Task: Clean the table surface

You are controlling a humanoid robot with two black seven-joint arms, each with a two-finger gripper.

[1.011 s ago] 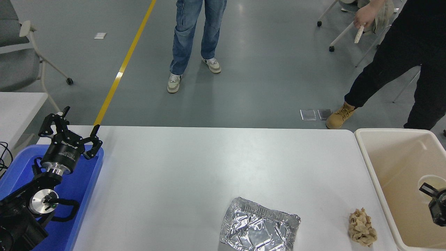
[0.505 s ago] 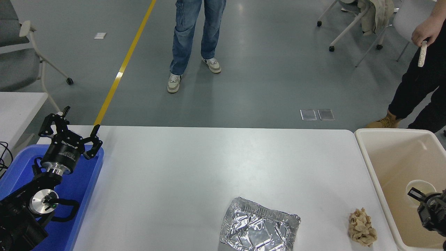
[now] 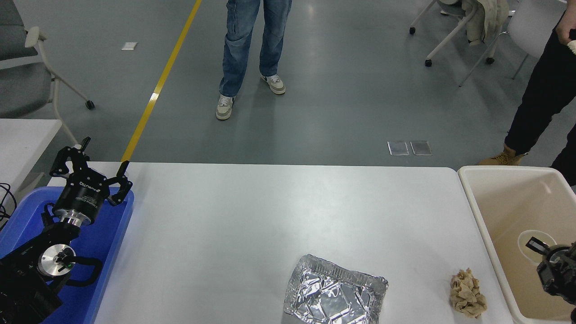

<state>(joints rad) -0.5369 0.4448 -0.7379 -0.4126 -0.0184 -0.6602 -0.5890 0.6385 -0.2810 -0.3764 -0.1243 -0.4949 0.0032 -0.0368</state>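
Two scraps lie on the table surface, which fills the middle: a foil tray at six o'clock, a crumpled napkin at four. Left gripper, fingers spread, hovers over a blue tray; right gripper over the beige bin, grip unclear. Grey floor lies beyond.

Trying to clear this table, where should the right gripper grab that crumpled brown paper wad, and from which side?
Pinch the crumpled paper wad across its narrower width, from straight above. It lies flat and loose on the table surface, nothing crowding it, and the right gripper is nearby over the beige bin.
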